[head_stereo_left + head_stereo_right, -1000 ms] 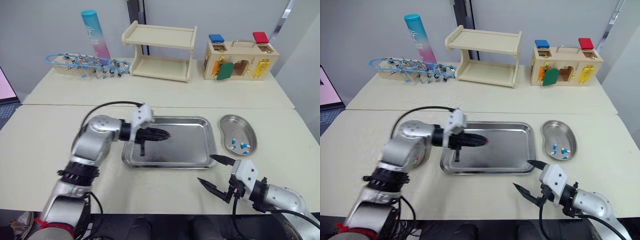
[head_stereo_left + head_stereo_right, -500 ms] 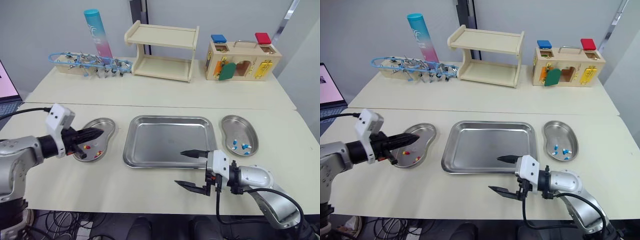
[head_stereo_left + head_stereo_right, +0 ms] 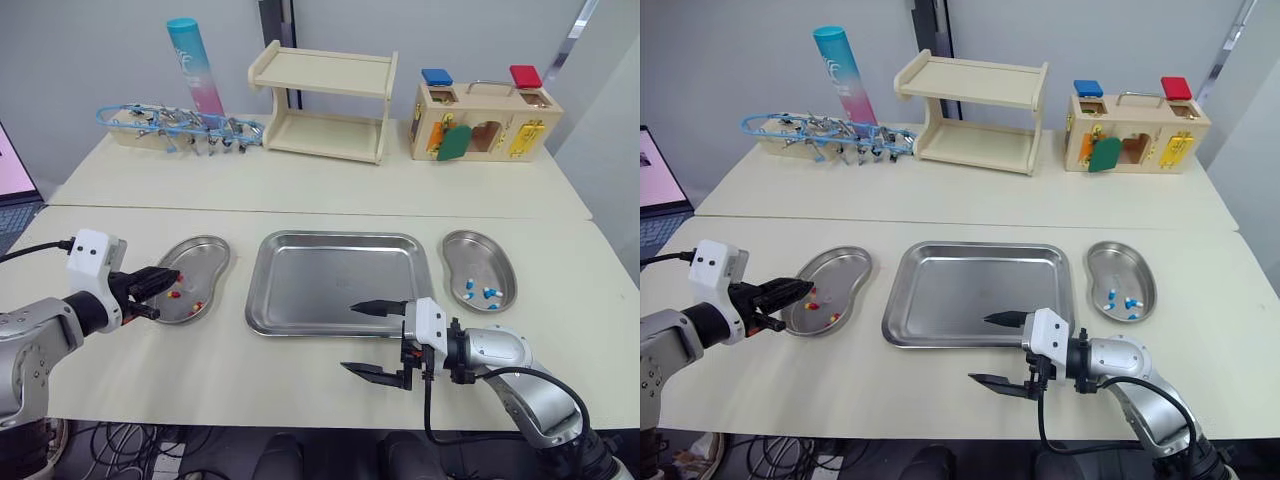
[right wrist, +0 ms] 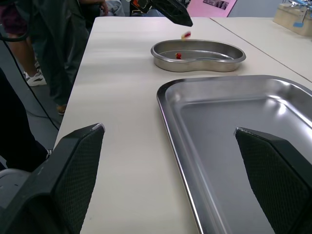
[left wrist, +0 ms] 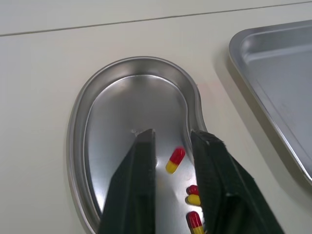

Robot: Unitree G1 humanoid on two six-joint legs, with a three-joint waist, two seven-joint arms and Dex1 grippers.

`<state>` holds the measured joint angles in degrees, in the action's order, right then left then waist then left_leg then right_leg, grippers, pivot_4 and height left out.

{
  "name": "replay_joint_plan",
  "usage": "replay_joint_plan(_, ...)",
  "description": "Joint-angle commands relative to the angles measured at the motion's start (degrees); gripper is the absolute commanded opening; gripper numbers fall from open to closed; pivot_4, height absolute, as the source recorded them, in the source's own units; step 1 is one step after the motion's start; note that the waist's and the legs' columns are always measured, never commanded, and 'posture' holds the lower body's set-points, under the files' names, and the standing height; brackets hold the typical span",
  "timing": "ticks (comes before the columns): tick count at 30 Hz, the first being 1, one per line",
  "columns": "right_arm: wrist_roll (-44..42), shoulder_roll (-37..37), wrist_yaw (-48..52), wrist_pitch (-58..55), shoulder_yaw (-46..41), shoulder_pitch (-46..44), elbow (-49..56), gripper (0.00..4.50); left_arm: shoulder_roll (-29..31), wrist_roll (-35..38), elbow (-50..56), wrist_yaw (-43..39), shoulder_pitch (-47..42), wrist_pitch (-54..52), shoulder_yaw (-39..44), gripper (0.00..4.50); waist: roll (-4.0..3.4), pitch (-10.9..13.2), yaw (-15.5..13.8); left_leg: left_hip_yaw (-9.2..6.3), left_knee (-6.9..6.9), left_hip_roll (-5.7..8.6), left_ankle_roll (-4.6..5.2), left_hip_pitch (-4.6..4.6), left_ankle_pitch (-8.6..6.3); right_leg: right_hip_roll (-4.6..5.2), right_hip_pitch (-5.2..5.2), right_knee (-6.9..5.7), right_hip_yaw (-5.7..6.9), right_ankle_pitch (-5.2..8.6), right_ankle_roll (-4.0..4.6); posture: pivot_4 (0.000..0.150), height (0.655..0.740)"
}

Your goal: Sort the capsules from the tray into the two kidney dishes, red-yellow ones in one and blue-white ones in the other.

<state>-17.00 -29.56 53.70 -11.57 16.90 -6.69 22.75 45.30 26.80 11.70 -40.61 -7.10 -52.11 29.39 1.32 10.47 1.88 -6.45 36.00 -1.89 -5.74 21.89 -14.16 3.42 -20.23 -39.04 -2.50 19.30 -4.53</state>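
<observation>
Left pincer (image 5: 174, 137): slightly open, gripping nothing, poised over the left dish (image 5: 78, 126). Red-yellow capsules (image 5: 193, 195) lie in that dish. 1 more shows between my fingers, and I cannot tell whether it rests in the dish or hangs above it. Right pincer (image 3: 348, 337): wide open, gripping nothing, over the table (image 3: 300, 200) at the tray's (image 3: 340, 236) front edge. Right dish (image 3: 500, 258) holds blue-white capsules (image 3: 485, 292).

Red-yellow capsules (image 5: 193, 195): left dish (image 5: 122, 97); blue-white capsules (image 3: 487, 292): right dish (image 3: 481, 252)
</observation>
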Motion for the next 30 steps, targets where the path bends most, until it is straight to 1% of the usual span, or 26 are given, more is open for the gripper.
replay_joint_plan(1, -0.39, -0.14, -0.2, 1.19, -0.76, 0.8, 1.96, 4.5, 1.47, -0.27, -1.09, 0.94, -1.2, 1.8, 0.42, 2.41, 0.0, 0.0, 0.01, 0.0, -0.01, 0.0, 0.0, 0.0, 0.0, 0.0, 0.0, 0.0, 0.0, 0.0, 0.0, 0.15, 0.74)
replay_joint_plan(5, -0.09, 0.04, -0.65, 1.27, -0.61, 1.49, 2.25, 4.5, 1.31, 0.3, -1.55, 1.35, -2.13, 2.43, 0.33, 3.73, 0.0, 0.0, -0.01, 0.0, 0.0, 0.0, 0.0, 0.01, 0.0, 0.0, 0.0, 0.0, 0.0, 0.0, 0.0, 0.15, 0.74)
replay_joint_plan(6, -0.03, 0.1, -0.77, 1.27, -0.58, 1.53, 2.25, 4.5, 1.06, 0.47, -1.48, 1.7, -2.27, 2.64, 0.58, 4.0, 0.0, 0.0, -0.01, 0.0, 0.0, 0.0, 0.0, 0.01, 0.0, 0.0, 0.0, 0.0, 0.0, 0.0, 0.0, 0.15, 0.74)
replay_joint_plan(7, -0.01, 0.12, -0.83, 1.28, -0.58, 1.56, 2.26, 4.5, 0.86, 0.57, -1.39, 1.96, -2.3, 2.77, 0.78, 4.38, 0.0, 0.0, 0.0, 0.0, 0.0, 0.0, 0.0, 0.01, 0.0, 0.0, 0.0, 0.0, 0.0, 0.0, 0.0, 0.15, 0.74)
replay_joint_plan(8, 0.01, 0.16, -0.9, 1.23, -0.59, 1.42, 2.2, 4.5, 0.58, 1.19, -1.23, 1.89, -2.45, 2.88, 1.47, 4.45, 0.0, 0.0, -0.01, 0.0, 0.0, 0.0, 0.0, 0.01, 0.0, 0.0, 0.0, 0.0, 0.0, 0.0, 0.0, 0.15, 0.74)
replay_joint_plan(14, 0.3, -0.61, -1.12, 1.96, -1.58, 1.24, 1.82, 4.5, 1.77, 4.81, -0.19, 0.13, -1.35, 4.68, 7.77, 4.45, 0.0, 0.0, 0.09, 0.0, 0.0, 0.0, 0.0, 0.01, 0.0, 0.0, -0.01, 0.0, 0.0, 0.0, 0.0, 0.15, 0.74)
replay_joint_plan(17, -0.01, -2.05, -1.49, 2.14, -3.71, 1.76, 1.84, 4.5, 3.04, 3.17, -2.56, -0.26, 2.1, 8.66, 12.99, 4.45, -0.01, 0.01, 0.22, 0.02, -0.01, 0.0, 0.0, 0.0, 0.0, 0.0, -0.02, 0.01, -0.03, 0.0, 0.0, 0.15, 0.74)
replay_joint_plan(19, -1.12, -3.38, -1.88, 1.25, -6.32, 2.55, 2.5, 4.5, 4.05, 0.97, -4.32, -1.46, 6.32, 12.36, 15.33, 4.45, -0.01, 0.01, 0.33, 0.03, -0.02, 0.0, 0.0, 0.0, 0.0, 0.0, -0.03, 0.01, -0.04, 0.0, 0.0, 0.15, 0.74)
replay_joint_plan(23, -3.67, -8.69, -0.93, -0.41, -14.64, 6.45, 3.67, 4.5, 4.87, -1.25, -7.31, -6.4, 17.57, 18.37, 20.81, 4.45, -0.01, 0.02, 0.07, 0.07, -0.06, 0.0, 0.0, 0.02, -0.01, 0.01, -0.03, 0.07, -0.05, 0.01, 0.01, 0.15, 0.74)
replay_joint_plan(26, -5.15, -14.92, 1.66, -1.15, -23.2, 10.57, 2.16, 4.5, 4.93, -4.26, -11.07, -10.38, 25.82, 25.35, 22.64, 4.45, 0.01, 0.02, -0.08, 0.12, -0.06, 0.0, -0.01, 0.01, -0.01, 0.04, 0.01, 0.08, -0.05, 0.01, 0.02, 0.15, 0.74)
replay_joint_plan(28, -4.8, -19.35, 4.61, 0.08, -28.3, 13.25, -0.9, 4.5, 4.76, -5.91, -13.72, -11.97, 29.63, 29.46, 22.61, 4.45, 0.02, 0.01, -0.23, 0.17, -0.05, 0.0, -0.01, 0.01, -0.01, 0.07, 0.02, 0.08, -0.05, 0.01, 0.02, 0.15, 0.74)
replay_joint_plan(30, -4.54, -23.31, 7.92, 2.06, -33.28, 14.87, -6.24, 4.5, 4.52, -5.79, -15.88, -11.98, 30.46, 30.83, 22.6, 4.45, 0.1, -0.03, -0.36, 0.19, -0.06, 0.0, -0.01, 0.0, -0.01, 0.09, 0.04, 0.1, -0.03, 0.01, 0.02, 0.15, 0.74)
